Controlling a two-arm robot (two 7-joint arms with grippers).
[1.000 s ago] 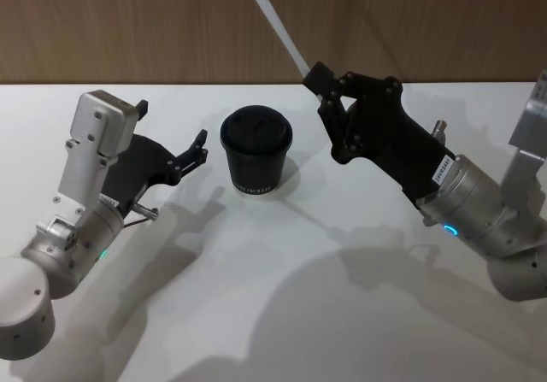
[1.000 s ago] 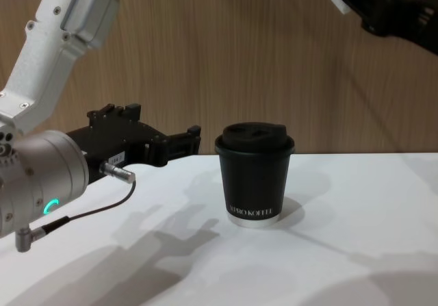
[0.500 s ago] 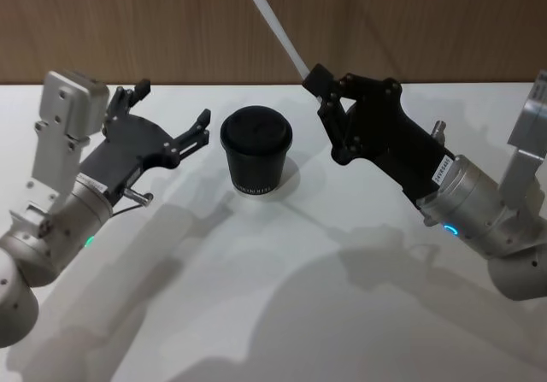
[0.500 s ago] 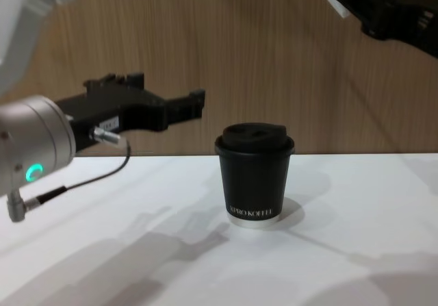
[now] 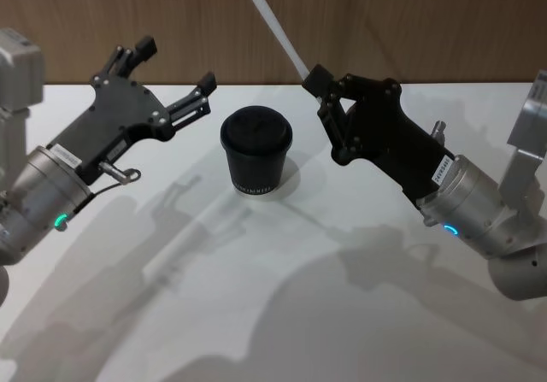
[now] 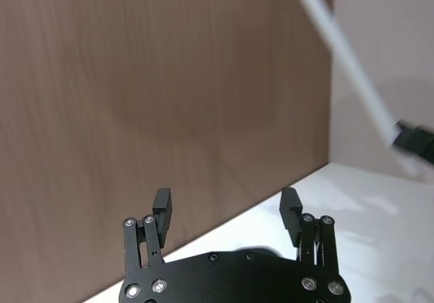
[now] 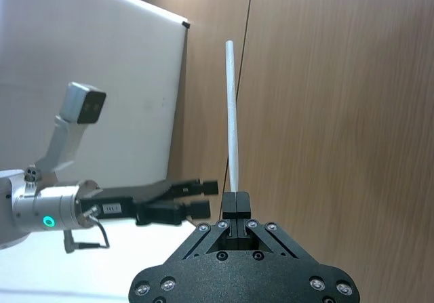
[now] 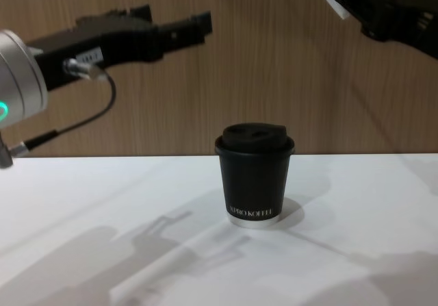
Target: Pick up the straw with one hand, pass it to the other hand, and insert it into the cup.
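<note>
The straw [image 5: 273, 25] is off the table, clamped at its lower end by the right gripper [image 5: 316, 83] at the cup's [image 5: 256, 147] one o'clock. The left gripper [image 5: 176, 62] hovers at ten o'clock, spread wide and empty. By my judgement, hand-over and insertion are not yet done.

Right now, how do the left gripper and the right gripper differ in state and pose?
The left gripper is open and empty; the right gripper is shut on the straw. The left gripper hangs to the left of the cup, the right gripper to its right. Both are black, raised off the table and point inward.
</note>
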